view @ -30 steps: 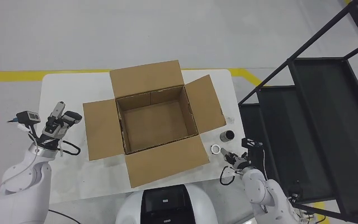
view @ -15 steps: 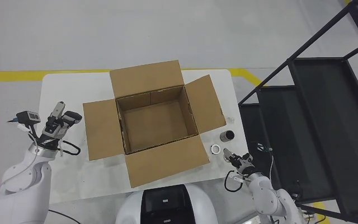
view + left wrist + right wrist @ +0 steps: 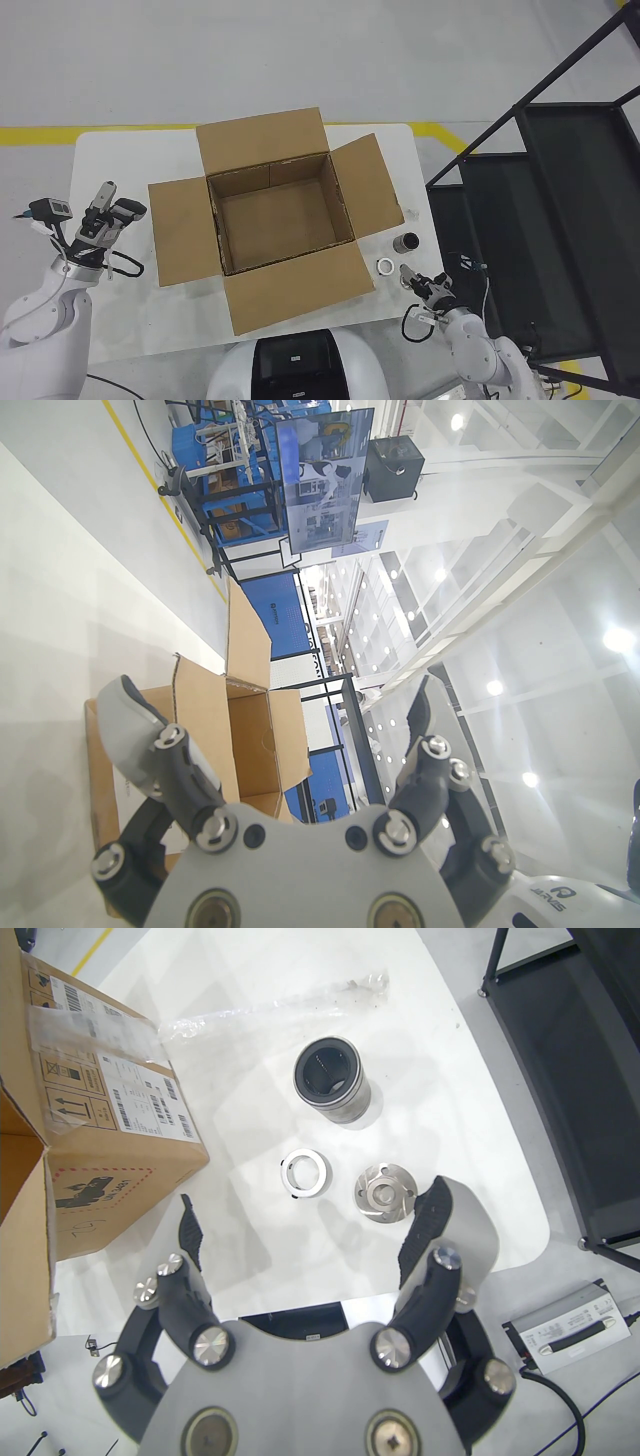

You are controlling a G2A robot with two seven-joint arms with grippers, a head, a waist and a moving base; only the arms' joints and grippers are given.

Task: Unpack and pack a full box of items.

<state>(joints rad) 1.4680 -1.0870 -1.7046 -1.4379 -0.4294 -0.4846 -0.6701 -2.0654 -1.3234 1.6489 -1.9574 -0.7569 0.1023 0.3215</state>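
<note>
Left gripper (image 3: 270, 700) hangs open and empty over the table's (image 3: 120, 160) left edge, well apart from the box (image 3: 262, 140), which stands open in the middle with nothing visible inside. Right of the box, on the table, sit a metal sleeve (image 3: 332, 1080), a ring (image 3: 305, 1173) and a disc (image 3: 385, 1190). Right gripper (image 3: 312, 1200), spread wide and holding nothing, hovers just short of them, the disc closest. This arm is plainly the nearer one for packing.

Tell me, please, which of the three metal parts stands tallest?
The cylinder with the black bore; the plain ring and holed disc lie flat and low.
</note>
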